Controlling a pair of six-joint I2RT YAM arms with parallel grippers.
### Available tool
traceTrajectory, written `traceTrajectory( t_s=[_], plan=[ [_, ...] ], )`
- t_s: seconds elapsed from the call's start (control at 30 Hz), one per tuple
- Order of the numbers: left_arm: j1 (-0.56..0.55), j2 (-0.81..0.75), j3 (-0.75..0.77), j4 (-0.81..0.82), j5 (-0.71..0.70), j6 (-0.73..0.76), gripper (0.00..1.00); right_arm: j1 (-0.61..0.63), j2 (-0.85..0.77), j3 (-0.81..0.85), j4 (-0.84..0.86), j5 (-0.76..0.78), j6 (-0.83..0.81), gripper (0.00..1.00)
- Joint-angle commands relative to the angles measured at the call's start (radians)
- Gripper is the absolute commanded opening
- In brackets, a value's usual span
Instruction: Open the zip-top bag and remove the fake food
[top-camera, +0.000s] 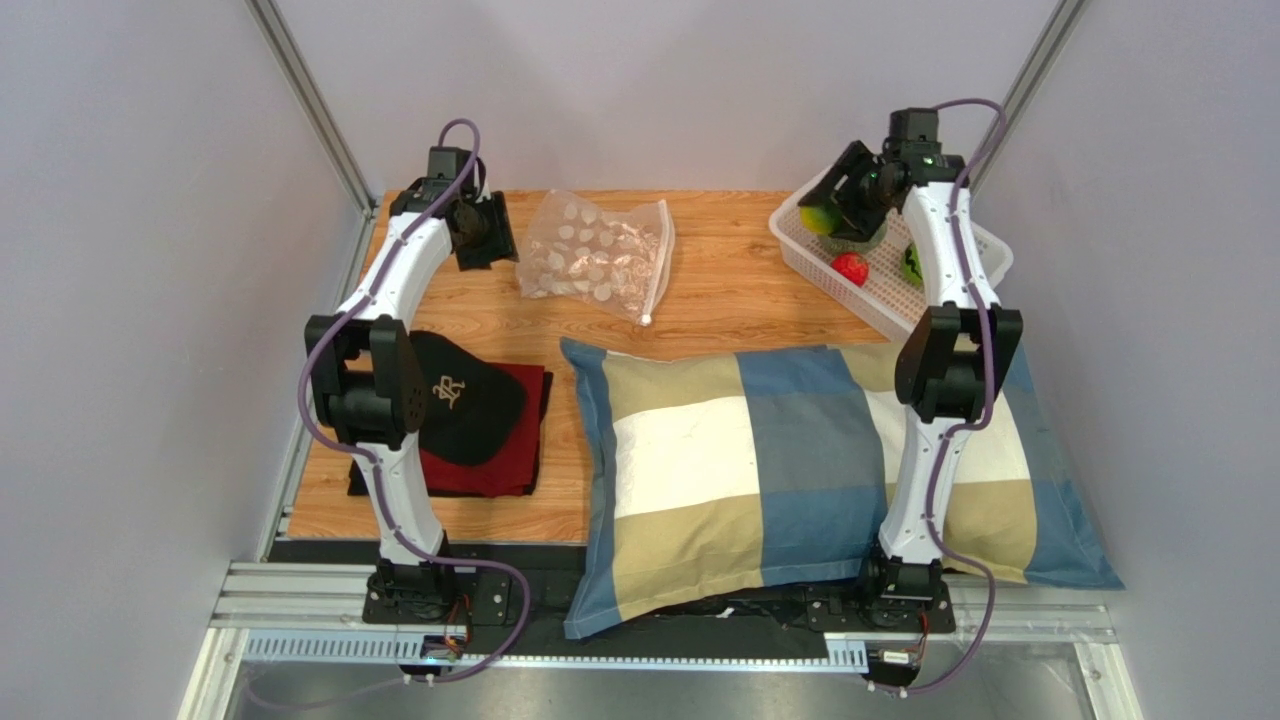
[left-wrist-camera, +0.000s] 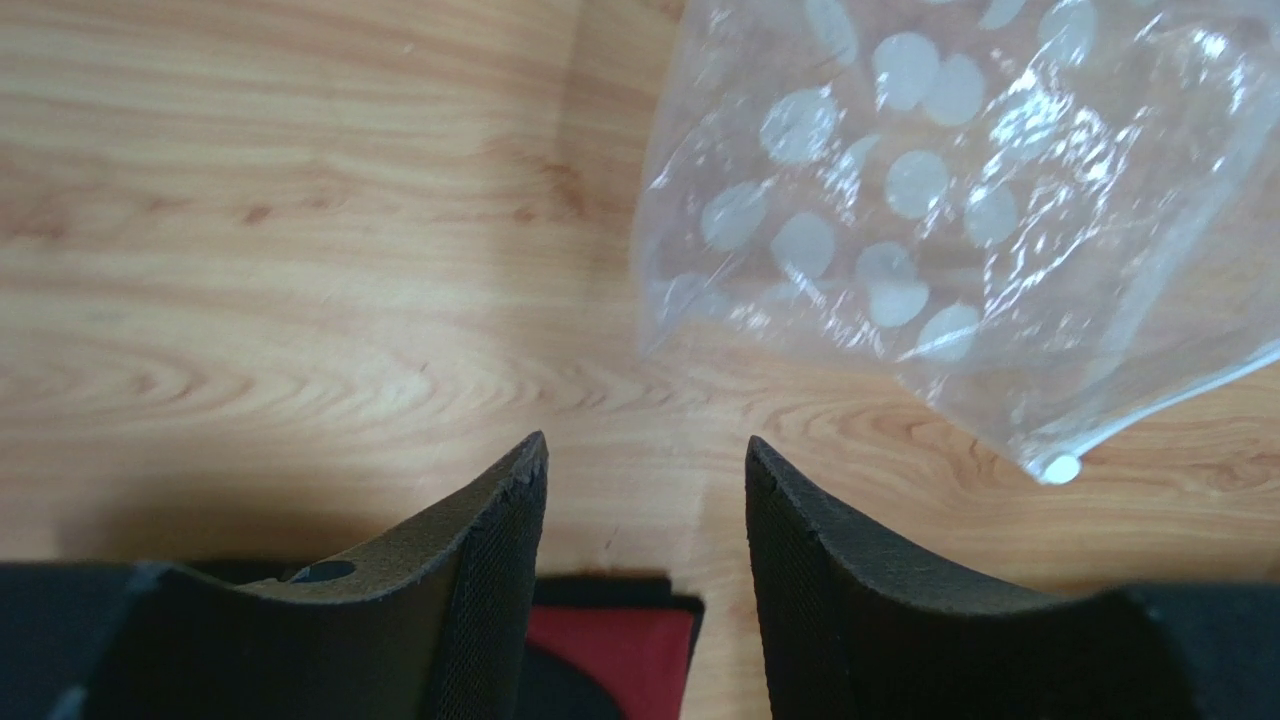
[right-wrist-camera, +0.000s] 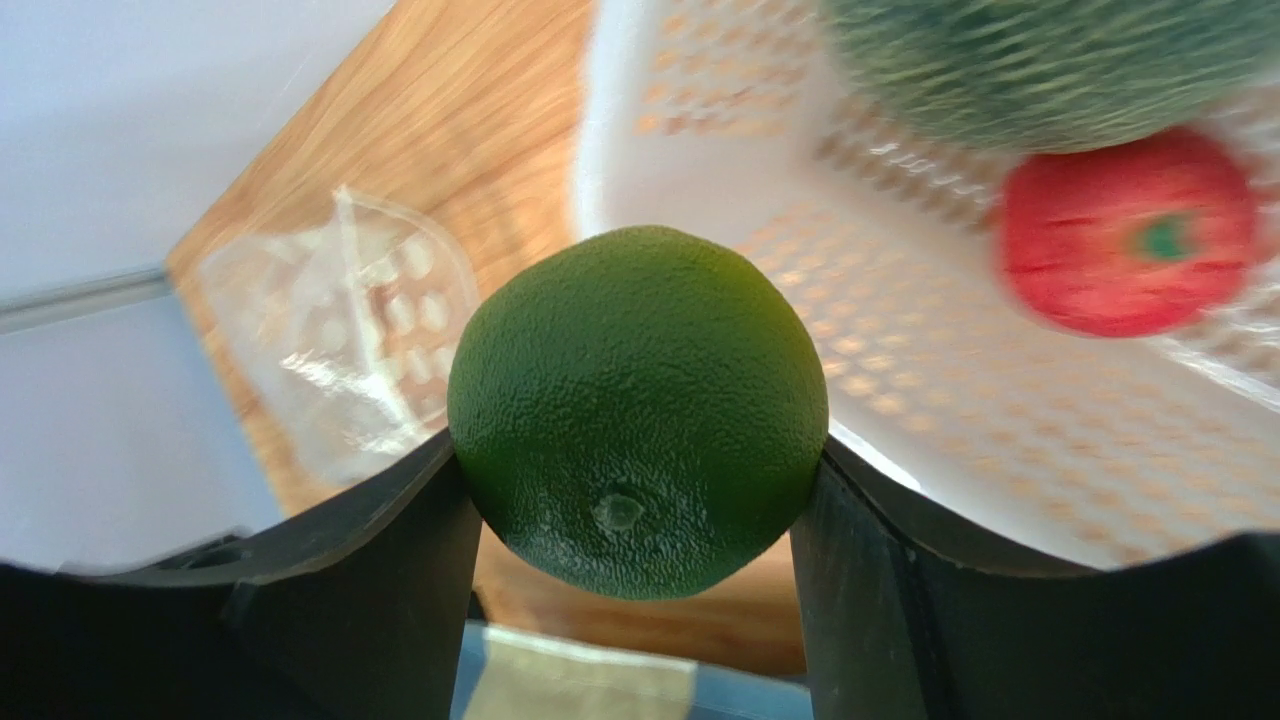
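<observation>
Top external view: the zip-top bag (top-camera: 597, 252) lies flat on the wooden table (top-camera: 721, 293), near the far edge, between the two arms. No fake food is visible inside it. Whether its zip edge is open or closed cannot be determined.

The left gripper (top-camera: 484, 233) hovers just beside the bag's left edge. In the left wrist view, the left gripper (left-wrist-camera: 643, 450) has its jaws parted with nothing between them, and the bag (left-wrist-camera: 962, 210) is apart from both fingers.

The right gripper (right-wrist-camera: 634, 450) is clamped on the bright green ball (right-wrist-camera: 639, 413), above the left end of the white perforated basket (top-camera: 796, 240). The red round fruit (right-wrist-camera: 1127, 233) and the netted melon ball (right-wrist-camera: 1052, 60) rest in the basket.

A checked pillow (top-camera: 751, 450) and a black cap (top-camera: 458, 393) on a red cloth (top-camera: 504, 458) occupy the near half of the table.
</observation>
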Motion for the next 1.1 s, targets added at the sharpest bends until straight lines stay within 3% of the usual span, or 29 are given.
traceTrajectory(
  t_s=[0.0, 0.3, 0.47, 0.5, 0.57, 0.6, 0.67, 0.9, 1.07],
  plan=[
    [-0.036, -0.179, 0.021, -0.107, -0.133, 0.053, 0.57, -0.019, -0.012, 0.071, -0.08, 0.129, -0.109, 0.09],
    [-0.177, -0.403, -0.137, -0.06, -0.013, 0.001, 0.54, -0.023, 0.079, 0.099, -0.108, 0.174, -0.163, 0.32],
    [-0.288, -0.561, -0.275, 0.016, 0.017, -0.045, 0.51, -0.023, 0.107, 0.111, -0.085, 0.183, -0.169, 0.58],
    [-0.3, -0.58, -0.29, 0.026, 0.019, -0.05, 0.52, -0.023, 0.11, 0.108, -0.083, 0.186, -0.172, 0.67],
    [-0.335, -0.624, -0.318, 0.028, 0.03, -0.055, 0.59, -0.022, 0.11, 0.105, -0.088, 0.192, -0.184, 0.76],
    [-0.344, -0.635, -0.331, 0.025, 0.034, -0.055, 0.68, -0.022, 0.104, 0.104, -0.094, 0.203, -0.19, 0.85],
    [-0.369, -0.669, -0.344, 0.025, 0.036, -0.058, 0.71, -0.022, 0.1, 0.107, -0.106, 0.226, -0.209, 0.98],
    [-0.406, -0.75, -0.396, 0.011, 0.082, -0.078, 0.77, -0.013, 0.039, 0.133, -0.241, 0.321, -0.223, 1.0],
    [-0.441, -0.819, -0.445, 0.052, 0.137, -0.119, 0.78, 0.053, -0.186, 0.037, -0.352, 0.415, -0.21, 1.0]
  ],
)
